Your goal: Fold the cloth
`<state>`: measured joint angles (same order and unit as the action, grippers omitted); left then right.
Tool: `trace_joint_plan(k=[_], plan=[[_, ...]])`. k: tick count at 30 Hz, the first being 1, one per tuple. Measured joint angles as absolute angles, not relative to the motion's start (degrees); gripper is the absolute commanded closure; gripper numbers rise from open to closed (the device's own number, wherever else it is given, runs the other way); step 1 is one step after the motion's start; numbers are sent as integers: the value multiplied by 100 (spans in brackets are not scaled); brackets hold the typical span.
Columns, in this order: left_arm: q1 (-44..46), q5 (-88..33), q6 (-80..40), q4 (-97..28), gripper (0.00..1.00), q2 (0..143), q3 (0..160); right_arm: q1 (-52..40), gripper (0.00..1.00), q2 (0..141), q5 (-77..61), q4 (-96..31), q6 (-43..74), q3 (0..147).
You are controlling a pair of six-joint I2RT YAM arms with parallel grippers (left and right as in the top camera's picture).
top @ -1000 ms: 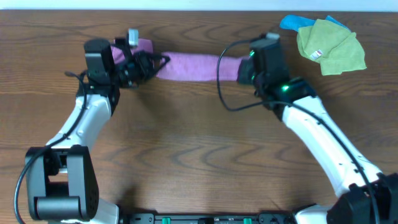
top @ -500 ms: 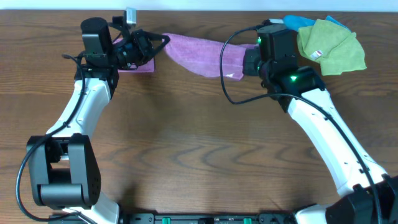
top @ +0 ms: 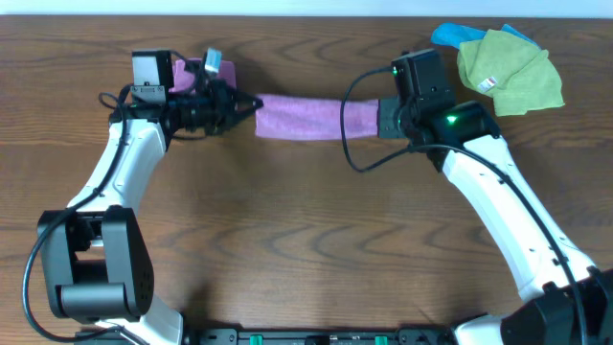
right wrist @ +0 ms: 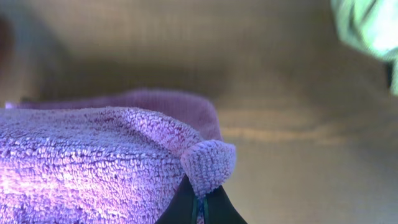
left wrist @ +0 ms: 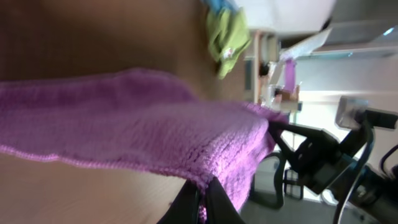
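Observation:
The violet-purple cloth (top: 311,117) hangs stretched as a narrow band between my two grippers, above the wooden table at the far side. My left gripper (top: 251,107) is shut on its left end; in the left wrist view the jaws (left wrist: 203,202) pinch the cloth's (left wrist: 137,124) edge. My right gripper (top: 379,117) is shut on the right end; in the right wrist view the jaws (right wrist: 199,208) pinch a rounded corner of the cloth (right wrist: 93,162). The white tag is visible on the lime-green cloth.
A lime-green cloth (top: 508,69) lies over a blue cloth (top: 450,34) at the far right. A pinker purple folded piece (top: 187,70) shows behind the left wrist. Wooden table (top: 306,240) spans the front.
Both grippers moved the cloth toward the front and pulled it level and taut; half a second ago it hung slanted and farther back. Both grips stayed shut.

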<state>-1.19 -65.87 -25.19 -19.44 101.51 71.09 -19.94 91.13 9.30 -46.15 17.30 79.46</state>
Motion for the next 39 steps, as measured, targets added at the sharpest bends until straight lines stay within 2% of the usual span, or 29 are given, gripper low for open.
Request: trace_joint_plan(k=[7,18,29,39], plan=[[-134,-6213,-672,-4182,94,10151,7124,-1994,99,9118,375,-5513,1734,7950],[-137,-5791,1223,-5649,94,10151,7118,-2287,99,9118,148,-6010,1977,7706],[-141,-5693,2156,-5961,94,10151,6300,-2773,98,8973,198,-5896,2438,6554],[-141,-5706,2622,-5787,94,10151,5247,-2849,98,8034,58,-5725,2886,5448]])
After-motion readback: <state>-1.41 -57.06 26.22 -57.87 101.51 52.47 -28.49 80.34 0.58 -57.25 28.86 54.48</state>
